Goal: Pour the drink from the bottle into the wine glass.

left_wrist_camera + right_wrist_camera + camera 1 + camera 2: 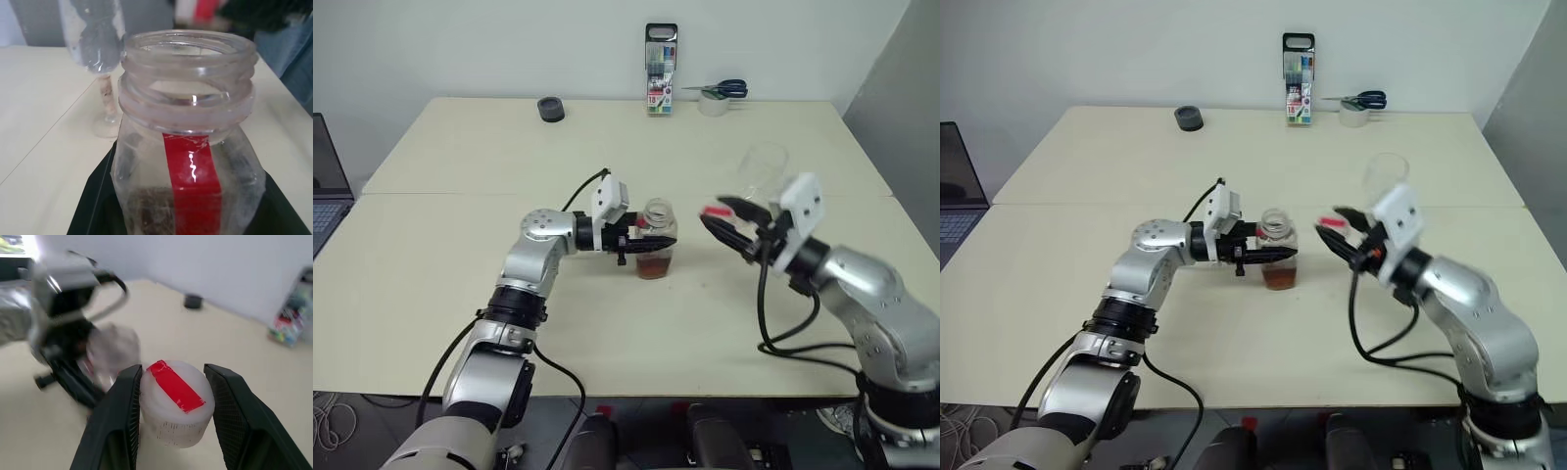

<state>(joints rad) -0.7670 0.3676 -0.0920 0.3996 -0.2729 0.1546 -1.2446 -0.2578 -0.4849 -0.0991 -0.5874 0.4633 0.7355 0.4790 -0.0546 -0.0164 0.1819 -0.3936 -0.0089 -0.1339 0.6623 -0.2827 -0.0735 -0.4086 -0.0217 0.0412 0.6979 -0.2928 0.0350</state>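
L arm is reaching in from lower left of the head view, its black two-fingered left gripper (641, 238) pointing toward frame right and clamping tight at centre. R arm is coming in from lower right, black two-fingered right gripper (722, 223) aiming left, fingers (122, 426) pinching.

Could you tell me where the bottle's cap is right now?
The cap sits between the right end effector's fingers, off the bottle and right of it, in front of the wine glass.
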